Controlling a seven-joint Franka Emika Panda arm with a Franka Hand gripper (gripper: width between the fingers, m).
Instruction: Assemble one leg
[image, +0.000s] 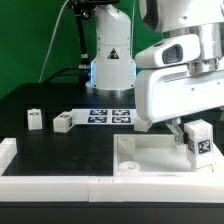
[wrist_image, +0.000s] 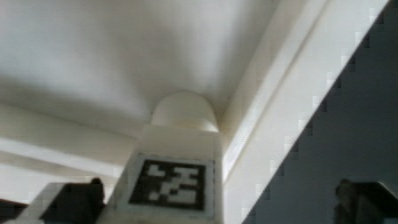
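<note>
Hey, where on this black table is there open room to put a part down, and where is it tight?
Free: the dark table between the two loose legs and the white front rail. Crowded: the exterior view's right, where the open gripper straddles a leg on the white panel; the marker board fills the middle back.

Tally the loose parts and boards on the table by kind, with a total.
Legs: 3, one, one, one standing on the panel by the end effector
Large white panel: 1
Marker board: 1
Total: 5
</note>
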